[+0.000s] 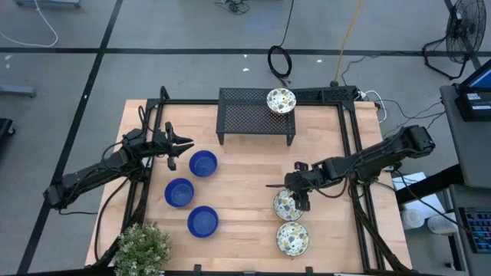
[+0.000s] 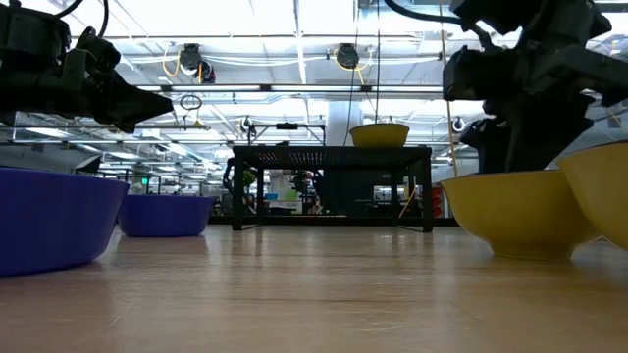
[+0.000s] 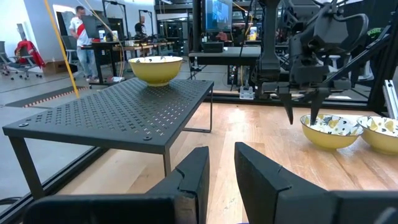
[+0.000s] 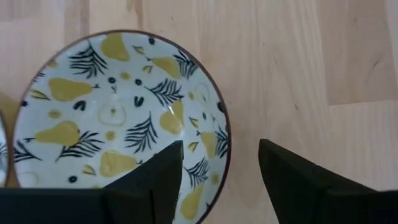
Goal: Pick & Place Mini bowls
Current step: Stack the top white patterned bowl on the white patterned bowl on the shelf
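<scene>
Three glossy blue mini bowls (image 1: pixel 202 162), (image 1: pixel 179 192), (image 1: pixel 202 221) sit on the table's left half. Three white bowls with a yellow pear and leaf pattern are on the right half. One (image 1: pixel 281 100) stands on the black rack, and two (image 1: pixel 288 205), (image 1: pixel 292 238) stand on the table. My right gripper (image 1: pixel 301 199) points down over the farther table bowl (image 4: pixel 118 118), open. One finger is over the bowl's inside and the other outside its rim (image 4: pixel 225 143). My left gripper (image 1: pixel 186 146) hovers open beside the farthest blue bowl.
A black perforated rack (image 1: pixel 257 115) stands at the table's far edge. A potted plant (image 1: pixel 142 249) sits at the near left corner. Black frame rails (image 1: pixel 354 153) run along both sides. Bare wood lies between the two groups of bowls. A person (image 3: pixel 79 31) stands in the room beyond.
</scene>
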You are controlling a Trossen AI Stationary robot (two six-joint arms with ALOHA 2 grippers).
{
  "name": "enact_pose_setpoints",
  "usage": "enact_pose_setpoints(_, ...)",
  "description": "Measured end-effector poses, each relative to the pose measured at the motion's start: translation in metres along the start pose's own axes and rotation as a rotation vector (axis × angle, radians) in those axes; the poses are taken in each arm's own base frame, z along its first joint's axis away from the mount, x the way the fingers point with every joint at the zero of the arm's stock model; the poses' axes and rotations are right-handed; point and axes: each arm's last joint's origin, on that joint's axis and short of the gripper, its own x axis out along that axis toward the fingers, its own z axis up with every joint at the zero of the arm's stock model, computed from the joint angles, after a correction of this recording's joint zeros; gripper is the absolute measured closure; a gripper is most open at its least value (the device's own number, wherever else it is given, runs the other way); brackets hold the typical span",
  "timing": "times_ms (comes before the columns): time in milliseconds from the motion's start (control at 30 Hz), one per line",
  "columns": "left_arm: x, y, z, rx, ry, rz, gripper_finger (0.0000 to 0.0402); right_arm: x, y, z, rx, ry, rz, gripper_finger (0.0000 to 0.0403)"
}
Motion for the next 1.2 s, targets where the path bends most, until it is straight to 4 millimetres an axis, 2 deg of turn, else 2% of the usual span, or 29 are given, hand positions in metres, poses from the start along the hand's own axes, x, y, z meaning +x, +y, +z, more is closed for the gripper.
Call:
enact_pose_setpoints(200,0.0000,0.0000,0.0000,0.000,0.000,0.000,0.0321,0.0004,-0.0029,-0.0007,-0.007,-0.018,-0.085,0.0206)
enact_pose_setpoints(467,0.0000,0.0000,0.0000,0.000,0.000,0.000,0.0321,-0.0004,-0.0085,-0.0084,-0.012,0.043,-0.192,0.0206)
enact_pose_setpoints(1033,0.0000,0.0000,0.0000,0.000,0.000,0.000,0.0321,0.0000,-0.0055,-0.0089,0.024,0.077,-0.084,0.0207)
enact_pose_setpoints(1200,0.0000,0.0000,0.0000,0.000,0.000,0.000,0.0321,0.0000,-0.0096,-0.0075,0.041,0.075,-0.091,0.0224)
